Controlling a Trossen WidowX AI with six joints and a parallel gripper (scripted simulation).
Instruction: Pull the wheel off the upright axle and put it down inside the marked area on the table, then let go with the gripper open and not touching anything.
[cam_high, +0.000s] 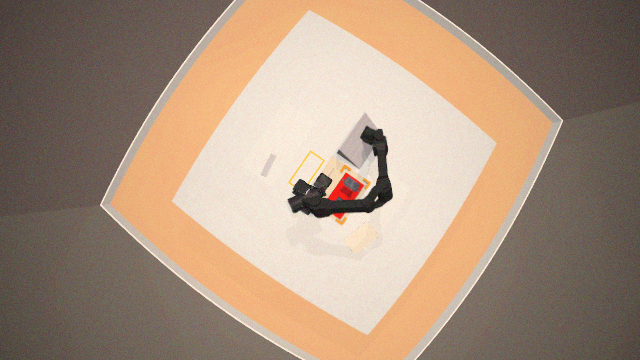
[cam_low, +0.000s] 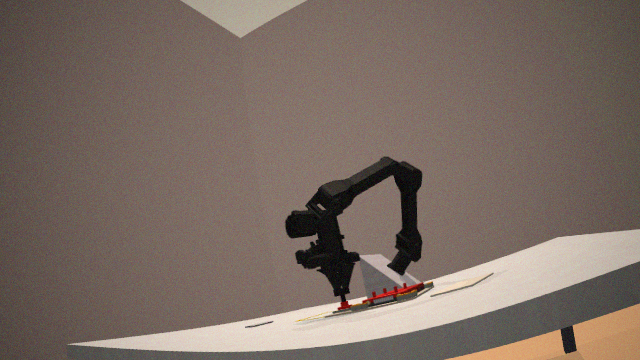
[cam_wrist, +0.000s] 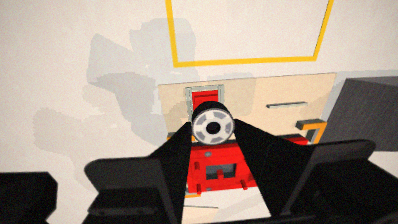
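The wheel (cam_wrist: 201, 136), black with a pale spoked face, is between the fingertips of my gripper (cam_wrist: 211, 124) (cam_low: 343, 295), which is shut on it. It is over a small red block (cam_wrist: 205, 95) (cam_low: 344, 305) in a grey frame. The upright axle is hidden, and whether it still passes through the wheel cannot be told. The marked area, a yellow outline (cam_wrist: 245, 62) (cam_high: 317, 156), lies on the table just beyond the pale board (cam_wrist: 245, 90). In the top view the arm hides the wheel.
A red holder (cam_wrist: 225, 152) (cam_high: 353, 182) with pegs lies beside the block, among orange corner brackets (cam_wrist: 311, 124). A grey wedge (cam_high: 359, 141) (cam_wrist: 370, 115) stands near the board. A thin grey strip (cam_high: 268, 165) lies beyond the outline. A beige panel (cam_high: 361, 237) lies on the other side.
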